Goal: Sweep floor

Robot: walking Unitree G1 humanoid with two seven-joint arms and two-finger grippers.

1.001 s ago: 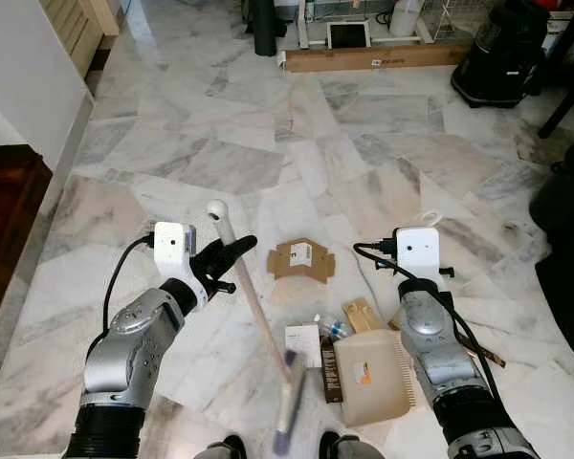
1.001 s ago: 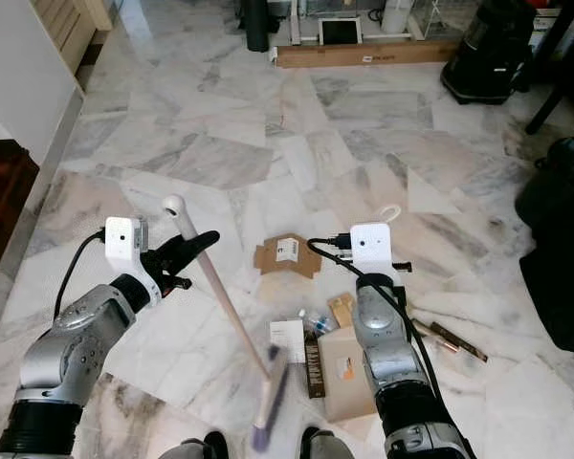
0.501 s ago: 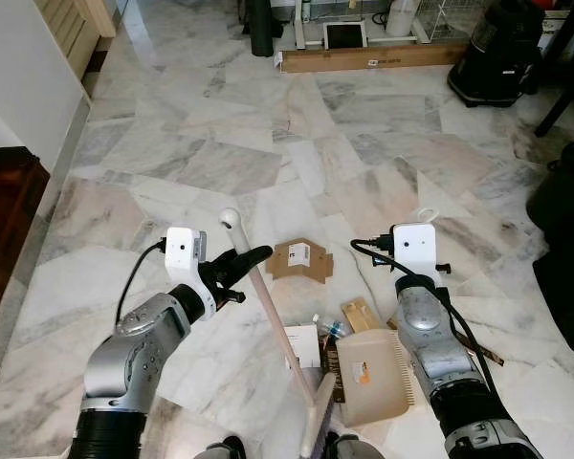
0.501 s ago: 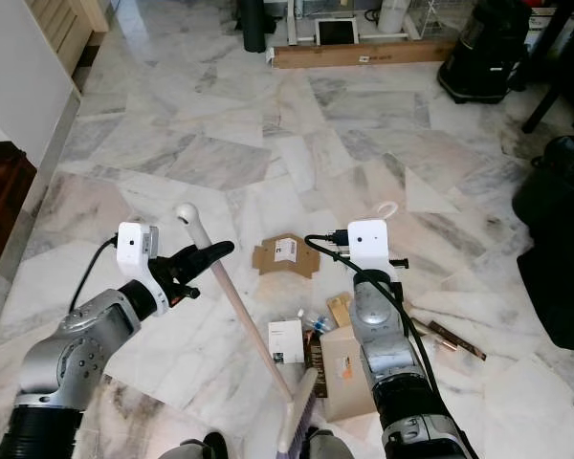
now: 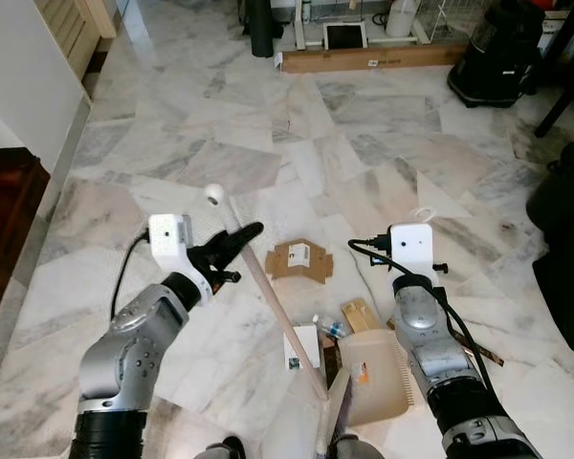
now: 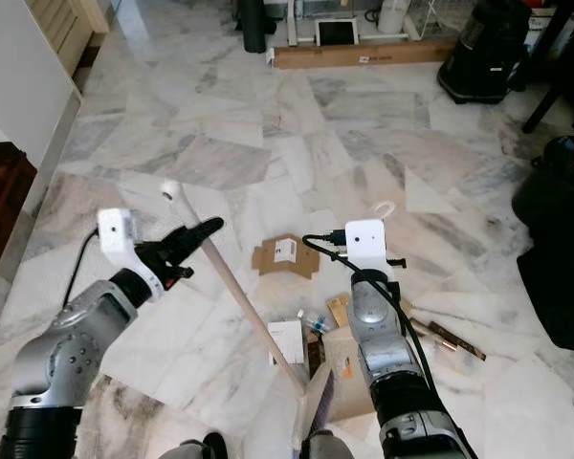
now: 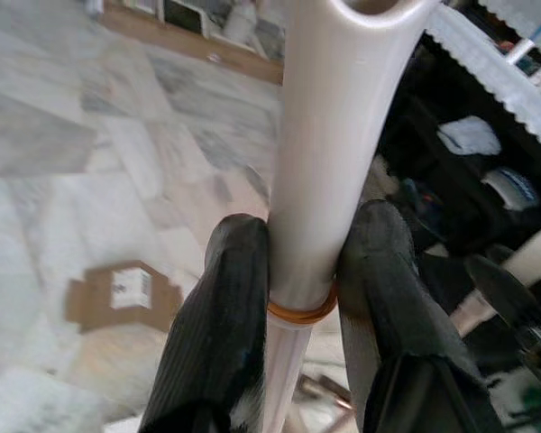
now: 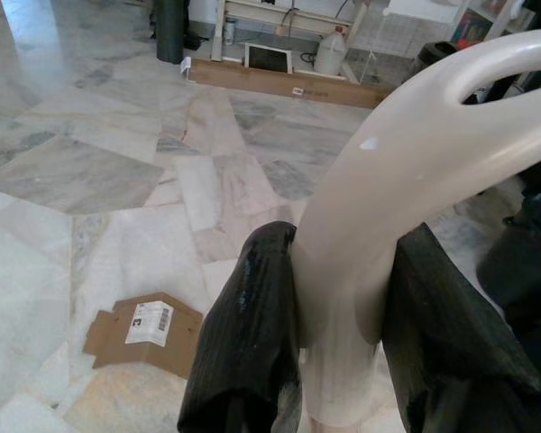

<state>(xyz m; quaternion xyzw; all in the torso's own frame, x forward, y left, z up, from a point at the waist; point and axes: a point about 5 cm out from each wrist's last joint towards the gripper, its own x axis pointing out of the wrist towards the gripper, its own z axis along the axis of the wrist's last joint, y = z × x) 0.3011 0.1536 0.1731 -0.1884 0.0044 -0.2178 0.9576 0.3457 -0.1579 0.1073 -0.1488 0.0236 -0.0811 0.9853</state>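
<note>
The left claw [image 5: 231,245] pinched the broom handle [image 5: 268,296] near its top; the handle slanted down toward the robot's right, its brush head [image 5: 335,421] touching the open edge of the beige dustpan [image 5: 378,378]. The right claw [image 8: 334,334] was clamped on the dustpan handle [image 8: 406,171]. The cardboard scrap [image 5: 300,259] lay on the marble floor [image 5: 220,124] beyond the pan, nearer the broom arm

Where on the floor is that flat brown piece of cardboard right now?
The flat brown cardboard piece lies on the marble floor ahead of the robot, between its arms, just beyond the beige dustpan.
</note>
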